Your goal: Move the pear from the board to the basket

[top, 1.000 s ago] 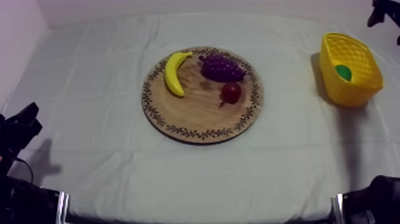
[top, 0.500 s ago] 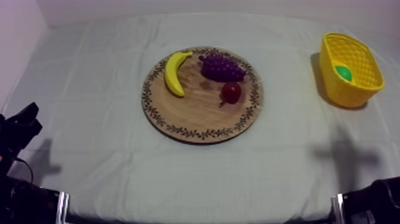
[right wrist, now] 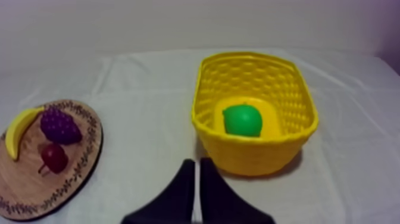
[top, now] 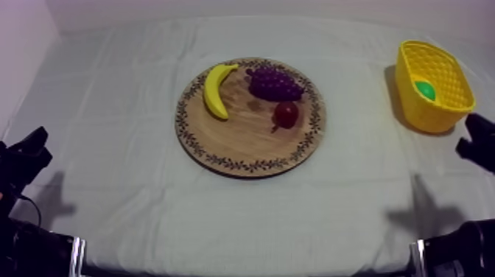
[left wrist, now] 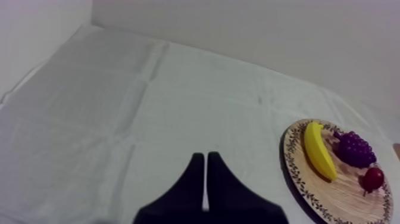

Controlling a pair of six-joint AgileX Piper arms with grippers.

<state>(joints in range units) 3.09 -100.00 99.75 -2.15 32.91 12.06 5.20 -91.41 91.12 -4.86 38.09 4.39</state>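
The green pear (top: 424, 90) lies inside the yellow basket (top: 434, 110) at the table's right; the right wrist view has the pear (right wrist: 242, 120) resting on the floor of the basket (right wrist: 256, 152). My right gripper (right wrist: 194, 182) is shut on nothing, its fingers together as a wedge just in front of the basket. In the top view it (top: 474, 138) hangs at the right edge, on the near side of the basket. My left gripper (left wrist: 205, 179) is shut and empty, low at the left (top: 31, 149). The wooden board (top: 243, 151) sits mid-table.
On the board lie a banana (top: 216, 88), a bunch of grapes (top: 275, 83) and a small red fruit (top: 286, 114). The same board (right wrist: 77, 176) lies left of the basket in the right wrist view. Open cloth stretches between board and basket.
My right arm has drawn back from the far right corner, above the basket, to the right edge on the basket's near side. Its shadow slid toward the front edge. The pear stays in the basket.
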